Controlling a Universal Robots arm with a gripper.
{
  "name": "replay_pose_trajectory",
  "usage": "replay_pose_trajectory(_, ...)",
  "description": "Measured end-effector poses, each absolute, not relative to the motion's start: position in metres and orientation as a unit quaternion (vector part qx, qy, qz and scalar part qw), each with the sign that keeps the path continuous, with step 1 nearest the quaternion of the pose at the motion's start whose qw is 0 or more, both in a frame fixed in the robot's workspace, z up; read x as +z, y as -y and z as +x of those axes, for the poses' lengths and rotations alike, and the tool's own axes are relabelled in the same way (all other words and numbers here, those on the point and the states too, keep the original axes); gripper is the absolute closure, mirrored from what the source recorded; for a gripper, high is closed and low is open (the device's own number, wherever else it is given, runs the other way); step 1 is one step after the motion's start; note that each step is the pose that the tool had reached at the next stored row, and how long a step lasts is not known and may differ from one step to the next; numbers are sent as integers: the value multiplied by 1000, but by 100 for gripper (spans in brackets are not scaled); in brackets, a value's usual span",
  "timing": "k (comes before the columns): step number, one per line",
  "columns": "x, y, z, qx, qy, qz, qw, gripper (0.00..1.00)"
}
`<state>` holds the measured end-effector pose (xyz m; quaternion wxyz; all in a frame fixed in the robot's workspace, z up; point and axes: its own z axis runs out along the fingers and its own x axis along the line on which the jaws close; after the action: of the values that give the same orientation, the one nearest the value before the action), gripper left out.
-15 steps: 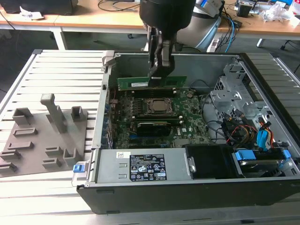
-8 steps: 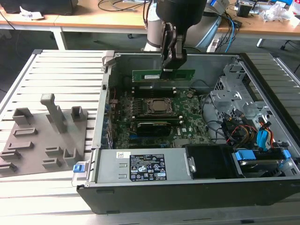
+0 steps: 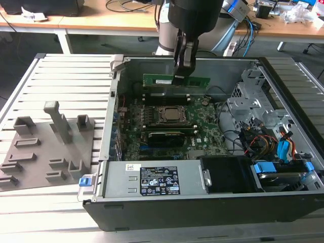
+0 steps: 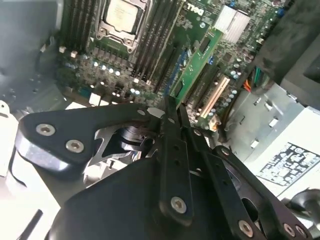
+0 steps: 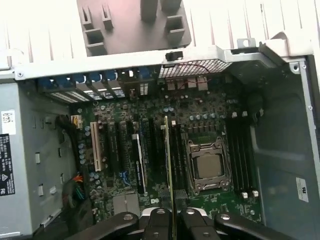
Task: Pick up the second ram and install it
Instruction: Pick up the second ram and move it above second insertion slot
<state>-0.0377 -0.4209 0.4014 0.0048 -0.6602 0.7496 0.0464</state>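
The second ram [image 3: 167, 81] is a narrow green stick with a pale label, held lengthwise and on edge inside the open computer case [image 3: 152, 212]. My gripper [image 3: 181, 75] is shut on its upper edge. The stick hangs well above the black memory slots [image 3: 167, 94] on the near side of the CPU socket [image 3: 169, 115]. In the first wrist view the ram [image 5: 167, 160] appears edge-on beside the socket [image 5: 207, 165], running out from my gripper [image 5: 172, 214]. The second wrist view has the ram [image 4: 194, 65] slanting away from my gripper [image 4: 175, 109].
A grey slotted tray [image 3: 45, 152] lies on the ribbed table at the exterior view's left, outside the case wall [image 3: 112, 101]. Drive cages and cable bundles [image 3: 263, 136] crowd the exterior view's right. The power supply [image 3: 157, 179] sits along the near side.
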Motion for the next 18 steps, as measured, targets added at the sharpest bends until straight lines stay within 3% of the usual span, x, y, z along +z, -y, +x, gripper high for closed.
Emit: replay_pose_trajectory(18,361,405,-30,47,-738,-673,4,86)
